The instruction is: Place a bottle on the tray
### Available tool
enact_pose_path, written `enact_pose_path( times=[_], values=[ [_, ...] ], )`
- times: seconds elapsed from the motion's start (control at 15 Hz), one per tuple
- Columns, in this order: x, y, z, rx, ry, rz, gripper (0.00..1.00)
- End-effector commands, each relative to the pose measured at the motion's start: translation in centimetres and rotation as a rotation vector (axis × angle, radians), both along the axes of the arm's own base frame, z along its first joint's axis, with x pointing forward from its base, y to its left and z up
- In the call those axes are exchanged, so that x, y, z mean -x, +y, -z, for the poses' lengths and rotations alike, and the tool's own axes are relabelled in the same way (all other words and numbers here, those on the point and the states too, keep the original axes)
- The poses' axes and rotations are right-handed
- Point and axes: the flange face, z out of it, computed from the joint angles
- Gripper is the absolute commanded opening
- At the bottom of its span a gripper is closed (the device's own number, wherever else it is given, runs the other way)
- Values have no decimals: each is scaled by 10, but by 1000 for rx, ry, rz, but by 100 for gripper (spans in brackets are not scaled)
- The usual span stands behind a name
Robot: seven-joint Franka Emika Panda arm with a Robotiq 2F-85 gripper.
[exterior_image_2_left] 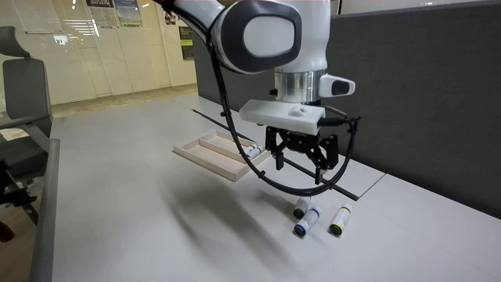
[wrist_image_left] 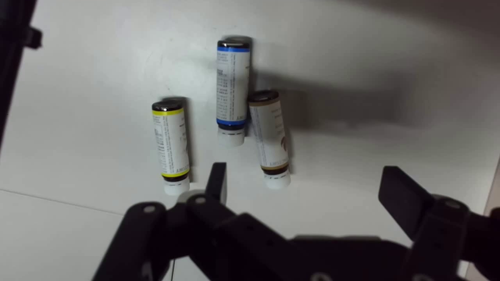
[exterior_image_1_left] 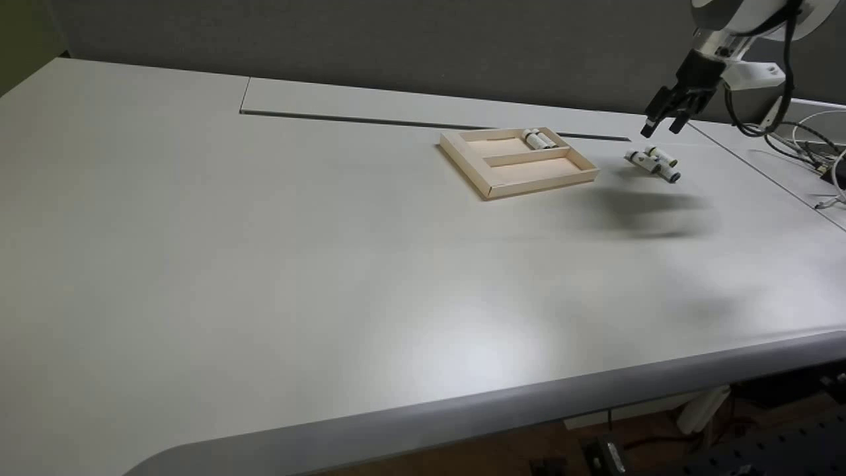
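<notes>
Three small white-labelled bottles lie on the table: a brown-banded bottle, a blue-banded bottle and a yellow-banded bottle. In an exterior view the brown-banded bottle and blue-banded bottle lie close together, with the yellow-banded bottle apart. The light wooden tray is divided into two compartments; it also shows in an exterior view. Two similar bottles lie side by side in its far compartment. My gripper is open and empty, above the table near the loose bottles; it shows in both exterior views.
A grey partition stands behind the table. A dark slot runs along the table's back. Loose cables lie at the right in an exterior view. A black cable loops from the arm past the gripper.
</notes>
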Motion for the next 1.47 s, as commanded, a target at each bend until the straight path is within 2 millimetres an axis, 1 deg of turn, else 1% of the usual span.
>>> enact_pose_path(
  times=[0.0,0.2,0.27,0.33,0.47,0.6,0.8,1.0,1.07,1.13,1.33,1.4],
  values=[
    [-17,-8,31,9,1,-20,100],
    [-21,-9,54,7,15,-29,100],
    [-22,-10,58,13,15,-27,94],
    [-24,-9,62,14,14,-31,74],
    [-28,-9,62,22,11,-23,60],
    [-33,-9,56,30,7,-17,45],
    [-37,-9,49,36,11,-10,25],
    [-36,-9,47,19,56,12,5],
    [-34,-10,47,12,80,26,1],
    [-32,-11,46,2,99,35,0],
    [-28,-14,47,-16,148,59,0],
    [-28,-14,45,-18,162,66,26]
  ],
)
